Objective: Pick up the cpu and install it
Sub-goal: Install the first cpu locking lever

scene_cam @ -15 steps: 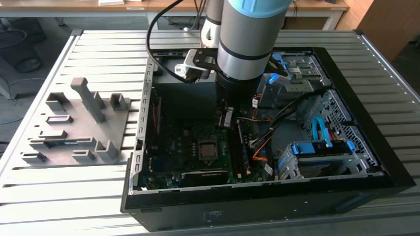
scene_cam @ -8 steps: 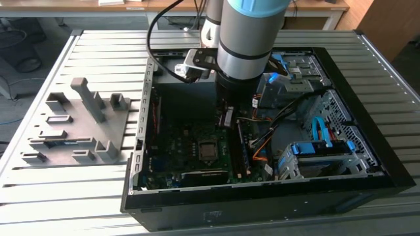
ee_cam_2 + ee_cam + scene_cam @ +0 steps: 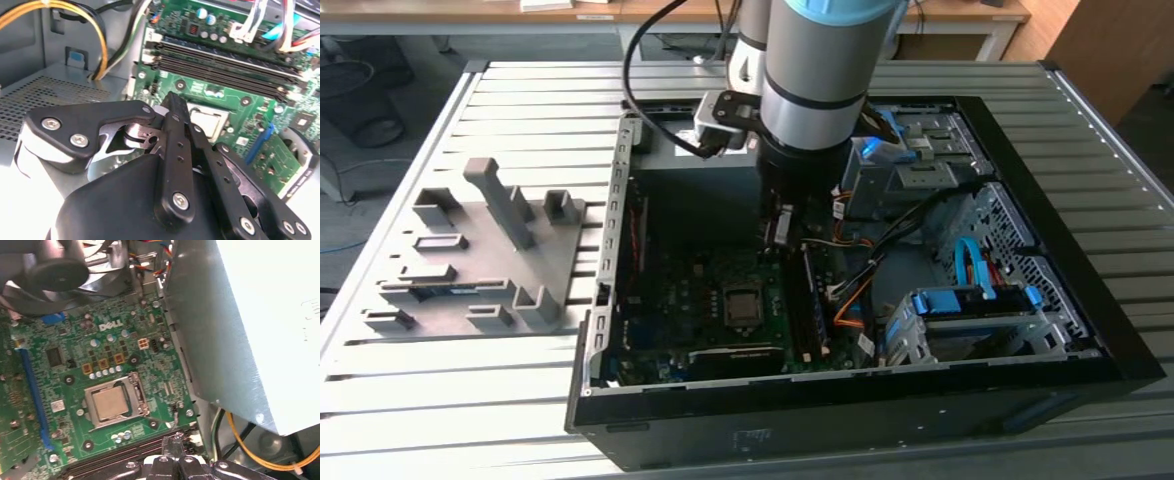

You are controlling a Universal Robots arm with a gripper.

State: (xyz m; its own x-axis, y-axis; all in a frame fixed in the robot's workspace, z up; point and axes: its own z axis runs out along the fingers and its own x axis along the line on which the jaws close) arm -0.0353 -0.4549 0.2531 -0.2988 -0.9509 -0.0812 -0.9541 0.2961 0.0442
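Silver-grey and square, the cpu (image 3: 109, 404) lies flat inside the metal-framed socket (image 3: 116, 405) on the green motherboard (image 3: 100, 365) in the first wrist view. The socket frame runs around all four of its edges, and a thin lever lies along one side of the frame. In the second wrist view the cpu (image 3: 206, 121) shows as a pale patch just past the tips of the gripper (image 3: 172, 102), partly hidden by them. In the exterior view the socket (image 3: 743, 303) is a dark rectangle near the middle of the board.

Black link arms carry the gripper's fingers (image 3: 176, 150), which in the second wrist view come together at the tips with nothing between them. The gripper hangs above the board, apart from the cpu, nearer the long black memory slots (image 3: 225, 70) than the socket. In the first wrist view the gripper (image 3: 174, 447) sits at the edge of the board by those slots (image 3: 125, 455).

Beside the socket in the first wrist view rises the grey power-supply box (image 3: 235, 330), with yellow cables (image 3: 250, 442) curling under it. In the exterior view the arm (image 3: 814, 90) reaches down into the open black computer case (image 3: 854, 400), which lies on a slatted metal table (image 3: 480, 400). A grey fixture tray (image 3: 480, 260) stands on the table at the exterior view's left of the case.
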